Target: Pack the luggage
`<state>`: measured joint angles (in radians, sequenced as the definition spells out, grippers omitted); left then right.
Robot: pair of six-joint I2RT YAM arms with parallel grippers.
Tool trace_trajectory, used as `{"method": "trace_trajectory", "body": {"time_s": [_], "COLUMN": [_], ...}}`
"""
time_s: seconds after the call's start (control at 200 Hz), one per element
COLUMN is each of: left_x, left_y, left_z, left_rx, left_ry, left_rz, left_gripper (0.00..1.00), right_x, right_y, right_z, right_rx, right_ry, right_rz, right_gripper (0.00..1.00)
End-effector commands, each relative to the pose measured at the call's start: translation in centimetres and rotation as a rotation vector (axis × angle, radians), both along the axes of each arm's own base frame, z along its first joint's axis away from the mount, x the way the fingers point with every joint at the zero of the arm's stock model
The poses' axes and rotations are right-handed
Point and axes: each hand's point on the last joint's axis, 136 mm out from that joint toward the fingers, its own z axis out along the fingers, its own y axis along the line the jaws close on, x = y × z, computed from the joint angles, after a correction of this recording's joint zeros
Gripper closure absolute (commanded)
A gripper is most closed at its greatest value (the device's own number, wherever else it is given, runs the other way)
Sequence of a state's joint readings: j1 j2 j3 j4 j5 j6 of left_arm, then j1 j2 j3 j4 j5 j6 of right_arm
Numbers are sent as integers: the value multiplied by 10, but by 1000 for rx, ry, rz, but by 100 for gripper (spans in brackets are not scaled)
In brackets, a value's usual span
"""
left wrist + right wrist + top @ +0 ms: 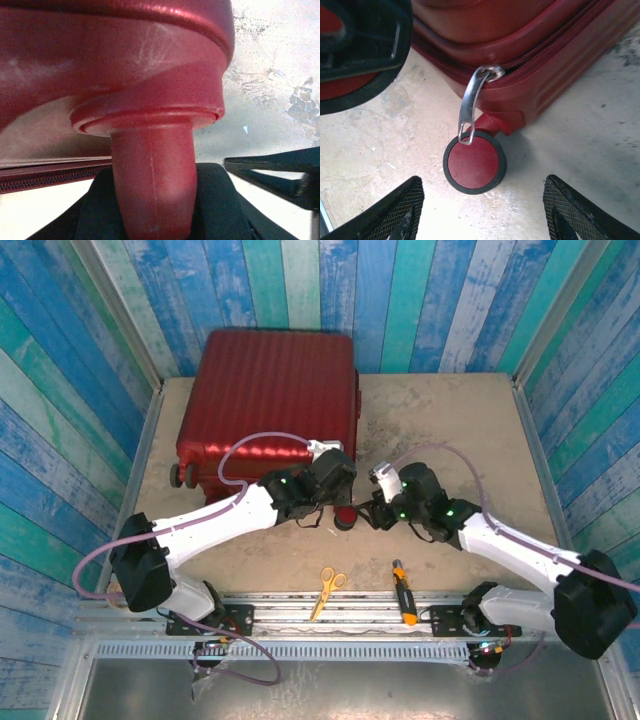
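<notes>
The luggage (270, 390) lies closed and flat on the far left part of the table (450, 440), ribbed shell up, its back against the blue plank wall (400, 300); both arms meet at its near right corner. The left gripper (338, 495) is close against that corner; in its wrist view the red wheel leg (152, 180) stands directly before the camera and one black finger (272, 167) stays apart on the right; the jaws are about half open and most likely hold that leg. The right gripper (482, 195) is partly open and holds nothing; just in front of it are a red wheel (475, 162) with a black tyre and the metal zipper pull (470, 107) hanging over it. Near the arm bases lie yellow scissors (328, 585) and an orange-black tool (403, 605), well apart from the luggage.
</notes>
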<state>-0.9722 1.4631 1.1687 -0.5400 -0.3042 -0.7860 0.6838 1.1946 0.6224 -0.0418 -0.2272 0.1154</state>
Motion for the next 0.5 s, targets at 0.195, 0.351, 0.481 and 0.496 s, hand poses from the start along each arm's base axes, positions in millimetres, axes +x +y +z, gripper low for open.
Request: {"method": "trace_trajectory", "body": {"time_s": [0.195,0.351,0.481,0.496], "left_x": [6,4,1,1], "left_y": [-4,-4,2,3], "left_z": [37,58,80,83], "left_rx": [-84,-114,-128,-131], "left_ry": [-117,-146,-192,-198], "left_rz": [-60,-81,-88,-89], "left_gripper": [100,100,100,100], "right_x": [2,32,53,55], "right_y": [33,9,-25,-28], "right_z": [-5,-4,-4,-3], "right_rx": [-107,-176,-122,-103], "right_ry": [-140,-138,-53,-40], "right_rz": [0,-249,-438,-450], "right_gripper": [36,49,58,58]}}
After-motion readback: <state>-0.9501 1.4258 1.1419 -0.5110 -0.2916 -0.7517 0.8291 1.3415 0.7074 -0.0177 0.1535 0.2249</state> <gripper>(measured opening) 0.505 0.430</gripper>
